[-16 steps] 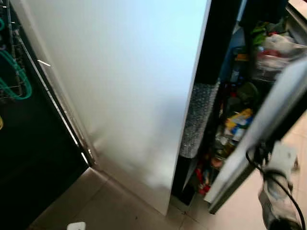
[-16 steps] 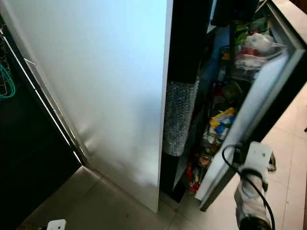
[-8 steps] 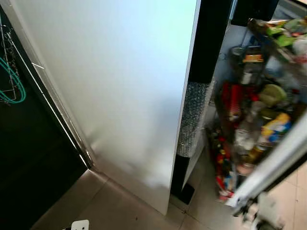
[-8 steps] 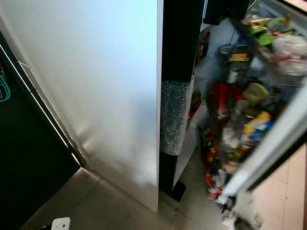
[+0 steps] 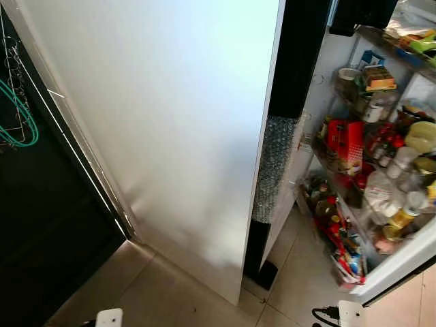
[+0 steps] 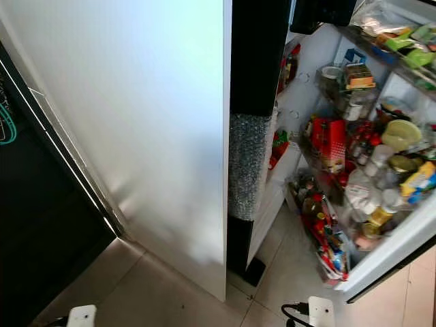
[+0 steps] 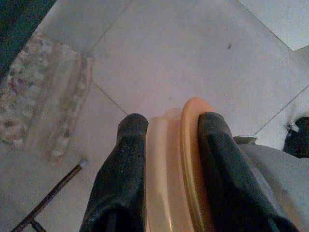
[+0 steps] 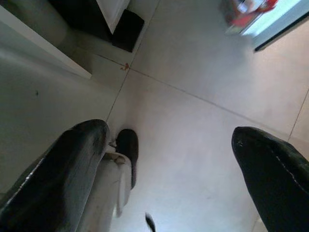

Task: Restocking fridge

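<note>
Head views. The white fridge door [image 6: 381, 252] at the robot's right stands swung open, its racks crowded: a red carton [image 6: 332, 142], a round pale-green lidded tub [image 6: 400, 133], clear bottles with white caps [image 6: 371, 194], small jars and packets lower down [image 6: 325, 242]. A top shelf holds green and clear plastic bags [image 6: 402, 30]. Much of it is too small or blurred to name. The large white panel beside the fridge takes up the middle, with a strip of bubble wrap [image 5: 272, 167] along the black edge beside it. Grey floor tiles [image 6: 170, 293] lie below.

Left wrist view. The left gripper [image 7: 166, 169] is clamped on a translucent orange plastic lid or tub rim [image 7: 176, 164]; one black finger [image 7: 123, 174] presses each side. It is held low, over pale floor tiles [image 7: 193, 53] and near a patterned mat [image 7: 38, 96].

Right wrist view. The right gripper [image 8: 169, 159] points at the floor with its fingers [image 8: 72, 159] spread wide apart and nothing between them; the bottom of the open door [image 8: 270, 21] shows beyond.

Assessment. The door is open, so access is done. The orange item is in hand but well apart from any shelf; lifting it and finding a free place among the full racks remains.
</note>
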Available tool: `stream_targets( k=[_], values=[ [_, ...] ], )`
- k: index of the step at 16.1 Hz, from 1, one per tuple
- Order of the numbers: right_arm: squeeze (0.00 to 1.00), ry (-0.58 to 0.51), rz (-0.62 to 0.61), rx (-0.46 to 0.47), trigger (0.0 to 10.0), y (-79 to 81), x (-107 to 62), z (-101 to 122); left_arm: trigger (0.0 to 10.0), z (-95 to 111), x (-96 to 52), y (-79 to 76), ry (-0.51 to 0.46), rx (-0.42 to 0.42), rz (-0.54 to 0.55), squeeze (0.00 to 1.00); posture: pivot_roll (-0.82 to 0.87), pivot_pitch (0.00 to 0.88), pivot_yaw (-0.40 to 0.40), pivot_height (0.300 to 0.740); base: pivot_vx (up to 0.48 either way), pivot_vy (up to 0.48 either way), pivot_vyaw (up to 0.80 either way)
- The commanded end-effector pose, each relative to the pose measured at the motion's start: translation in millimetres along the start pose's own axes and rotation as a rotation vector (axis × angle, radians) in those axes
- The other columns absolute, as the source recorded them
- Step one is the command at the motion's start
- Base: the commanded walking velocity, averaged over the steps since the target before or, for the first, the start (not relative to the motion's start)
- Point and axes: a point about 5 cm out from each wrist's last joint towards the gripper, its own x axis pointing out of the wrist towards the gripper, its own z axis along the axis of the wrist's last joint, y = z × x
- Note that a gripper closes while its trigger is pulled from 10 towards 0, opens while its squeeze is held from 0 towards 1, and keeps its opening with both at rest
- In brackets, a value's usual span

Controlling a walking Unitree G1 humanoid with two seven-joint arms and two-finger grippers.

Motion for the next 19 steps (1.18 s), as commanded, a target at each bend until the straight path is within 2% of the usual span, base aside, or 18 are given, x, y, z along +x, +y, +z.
stream_targets(
  k=[1,5,8,10,13,15,17,18,19],
  values=[
    [0.0,0.031,-0.019,0.037,10.0,-2.2,-1.0,-8,10.0,-8,-1.8,9.8,0.027,-0.007,0.011,0.0,0.03,0.0,0.018,0.74,0.0,-0.368,0.0],
    [0.0,0.043,-0.024,0.068,10.0,-1.7,-1.7,-13,10.0,-18,-4.0,13.3,0.043,0.004,0.008,0.0,0.02,0.0,0.026,0.74,0.0,-0.408,0.0],
    [0.0,0.034,-0.024,0.056,10.0,-1.4,-1.2,-10,10.0,-17,-3.1,1.7,0.042,0.011,-0.009,0.0,0.02,0.0,0.029,0.74,0.0,-0.428,0.8],
    [0.0,0.036,-0.011,0.068,10.0,-0.5,-0.5,-6,10.0,-18,-2.8,-8.5,0.043,0.014,-0.021,0.0,0.02,0.0,0.03,0.74,0.0,-0.428,0.0],
    [0.0,0.023,-0.014,0.076,10.0,-0.7,-0.8,-7,10.0,-21,-3.4,-15.5,0.048,0.01,-0.027,0.0,0.02,0.0,0.024,0.74,0.0,-0.426,0.0],
    [0.0,0.013,-0.018,0.046,10.0,-2.3,-1.2,-7,10.0,-25,-4.2,-16.9,0.053,0.002,-0.024,0.0,0.02,0.0,0.024,0.74,0.0,-0.426,0.0],
    [0.0,0.012,-0.025,0.021,10.0,-5.6,-2.2,-10,10.0,-28,-4.9,-15.8,0.06,-0.002,-0.021,0.0,0.02,0.0,0.023,0.74,0.0,-0.426,0.8],
    [0.0,0.017,-0.021,0.051,10.0,-5.8,-2.5,-11,10.0,-29,-5.1,-14.7,0.063,-0.003,-0.019,0.0,0.02,0.0,0.022,0.74,0.0,-0.428,0.8],
    [0.0,0.026,0.001,0.037,10.0,-4.0,-2.8,-14,10.0,-29,-5.3,-12.8,0.064,-0.005,-0.017,0.0,0.02,0.0,0.022,0.74,0.0,-0.428,0.72]
  ],
)
